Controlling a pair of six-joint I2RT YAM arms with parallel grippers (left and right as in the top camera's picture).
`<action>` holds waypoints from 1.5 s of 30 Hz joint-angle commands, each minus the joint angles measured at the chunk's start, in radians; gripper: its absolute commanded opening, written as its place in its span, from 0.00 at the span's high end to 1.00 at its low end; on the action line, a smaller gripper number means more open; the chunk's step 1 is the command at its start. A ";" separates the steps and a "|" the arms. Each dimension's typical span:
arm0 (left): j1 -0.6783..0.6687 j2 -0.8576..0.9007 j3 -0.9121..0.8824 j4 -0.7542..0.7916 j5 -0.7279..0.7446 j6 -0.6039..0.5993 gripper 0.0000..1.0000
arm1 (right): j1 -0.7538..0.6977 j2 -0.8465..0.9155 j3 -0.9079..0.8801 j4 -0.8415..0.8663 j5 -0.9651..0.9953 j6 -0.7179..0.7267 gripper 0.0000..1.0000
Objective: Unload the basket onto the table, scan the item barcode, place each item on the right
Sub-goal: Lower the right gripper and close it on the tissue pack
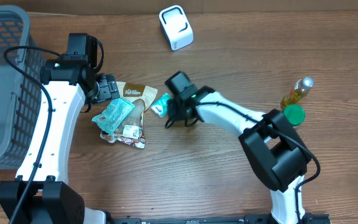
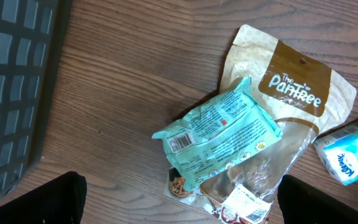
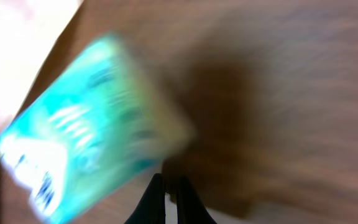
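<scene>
Teal snack packet (image 2: 219, 134), tan-and-brown pouch (image 2: 303, 74), grey grid basket (image 1: 5, 37), white scanner (image 1: 176, 27), brown wood-grain table (image 1: 229, 186)

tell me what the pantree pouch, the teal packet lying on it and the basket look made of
Pantree pouch: matte kraft-look paper or laminate above, with a clear glossy plastic window below that shows glare.
Teal packet: thin plastic film, slightly shiny, wrinkled, crimped end seam.
Basket: probably moulded grey plastic, dull finish, uniform grid of openings.
</scene>
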 commanded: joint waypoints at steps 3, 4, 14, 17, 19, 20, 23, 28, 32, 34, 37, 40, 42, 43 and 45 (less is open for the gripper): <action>-0.003 0.003 0.009 0.000 -0.003 -0.010 0.00 | -0.071 0.003 -0.007 0.032 0.027 0.004 0.88; -0.003 0.003 0.009 0.000 -0.003 -0.010 0.00 | -0.076 0.003 -0.007 0.035 0.026 0.004 0.87; -0.003 0.003 0.009 0.000 -0.003 -0.010 0.00 | -0.078 0.000 0.021 0.055 -0.136 0.005 0.87; -0.003 0.003 0.009 0.000 -0.003 -0.010 0.00 | -0.078 -0.011 0.079 0.055 -0.173 0.039 0.83; -0.003 0.003 0.009 0.000 -0.003 -0.010 0.00 | -0.078 -0.013 0.098 0.055 -0.173 0.081 0.83; -0.003 0.003 0.009 0.000 -0.003 -0.010 0.01 | -0.078 -0.013 0.102 0.062 -0.173 0.110 0.82; -0.003 0.003 0.009 0.000 -0.003 -0.010 0.00 | -0.072 -0.012 0.100 0.064 -0.172 0.135 0.80; -0.003 0.003 0.009 0.000 -0.003 -0.010 0.00 | -0.051 -0.006 0.099 0.056 -0.172 0.135 0.76; -0.003 0.003 0.009 0.000 -0.003 -0.010 0.00 | -0.031 -0.003 0.098 0.047 -0.172 0.135 0.74; -0.003 0.003 0.009 0.000 -0.003 -0.010 0.00 | -0.022 0.000 0.098 0.045 -0.172 0.135 0.73; -0.003 0.003 0.009 0.000 -0.003 -0.010 0.00 | -0.016 0.001 0.098 0.042 -0.172 0.135 0.73; -0.003 0.003 0.009 0.000 -0.003 -0.010 0.00 | -0.015 0.001 0.091 0.035 -0.164 0.135 0.71; -0.003 0.003 0.009 0.000 -0.003 -0.010 0.00 | -0.015 0.001 0.081 0.035 -0.138 0.135 0.66; -0.003 0.003 0.009 0.000 -0.003 -0.010 0.00 | -0.015 0.001 0.079 0.035 -0.138 0.135 0.65; -0.003 0.003 0.009 0.000 -0.003 -0.010 0.00 | -0.015 0.001 0.078 0.031 -0.139 0.135 0.65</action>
